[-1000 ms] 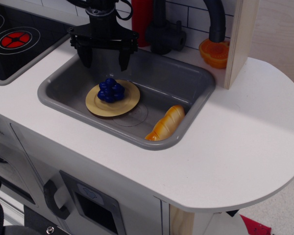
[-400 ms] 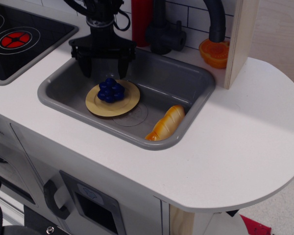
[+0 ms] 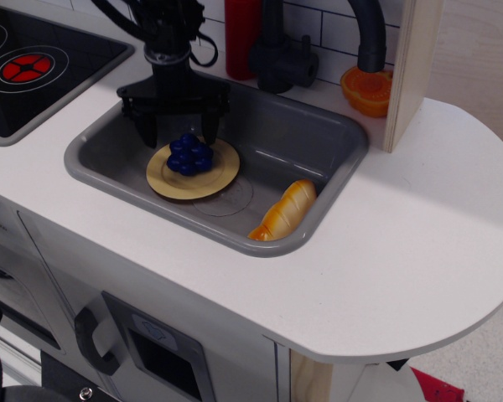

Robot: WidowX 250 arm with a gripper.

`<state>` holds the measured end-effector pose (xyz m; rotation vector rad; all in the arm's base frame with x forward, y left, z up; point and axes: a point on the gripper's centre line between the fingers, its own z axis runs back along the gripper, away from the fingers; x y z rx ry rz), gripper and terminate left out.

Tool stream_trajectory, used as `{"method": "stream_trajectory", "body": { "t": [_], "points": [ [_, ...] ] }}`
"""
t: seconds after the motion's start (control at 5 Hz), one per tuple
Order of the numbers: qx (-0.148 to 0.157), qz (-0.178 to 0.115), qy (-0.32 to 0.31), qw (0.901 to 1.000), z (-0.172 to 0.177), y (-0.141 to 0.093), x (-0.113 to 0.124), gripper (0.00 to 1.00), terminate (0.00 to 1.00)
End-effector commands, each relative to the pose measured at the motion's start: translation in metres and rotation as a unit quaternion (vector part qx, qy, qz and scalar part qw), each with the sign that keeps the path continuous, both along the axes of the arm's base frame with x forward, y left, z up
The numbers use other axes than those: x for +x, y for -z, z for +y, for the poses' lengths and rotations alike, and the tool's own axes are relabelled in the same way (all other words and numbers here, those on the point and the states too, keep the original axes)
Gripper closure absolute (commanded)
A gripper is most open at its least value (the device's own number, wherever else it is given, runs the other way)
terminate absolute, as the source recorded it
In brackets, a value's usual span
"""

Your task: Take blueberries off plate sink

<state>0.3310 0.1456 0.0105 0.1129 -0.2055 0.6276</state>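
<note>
The blueberries (image 3: 190, 155), a dark-blue clump of glossy balls, sit on the tan-yellow plate (image 3: 214, 178) on the floor of the grey sink (image 3: 318, 176). My black gripper (image 3: 180, 136) hangs open just behind and above the blueberries. Its two fingertips stand wide apart, one at the plate's back left edge and one at its back right. It holds nothing.
A striped orange-yellow bread loaf (image 3: 287, 210) lies in the sink's front right corner. A black stovetop with a red ring (image 3: 25, 67) is at the left. A red bottle (image 3: 243, 33), a black faucet (image 3: 281, 54) and an orange half (image 3: 365, 90) stand behind the sink.
My gripper has come down and slightly forward toward the blueberries, staying open. The blueberries, plate and bread have not moved.
</note>
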Motion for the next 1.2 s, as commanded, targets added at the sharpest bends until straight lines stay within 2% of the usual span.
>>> {"method": "stream_trajectory", "body": {
  "t": [0.0,0.2,0.4,0.8,1.0],
  "points": [
    [0.021,-0.019,-0.007,0.9996,0.001,0.003,0.004,0.00,0.00],
    [0.024,-0.024,-0.009,0.9994,-0.002,0.007,0.003,0.00,0.00],
    [0.016,-0.030,-0.010,0.9994,-0.004,0.003,0.001,1.00,0.00],
    [0.025,-0.060,-0.026,0.9975,-0.002,-0.014,0.002,1.00,0.00],
    [0.036,-0.081,-0.031,0.9956,-0.005,-0.036,0.002,1.00,0.00]
  ]
}}
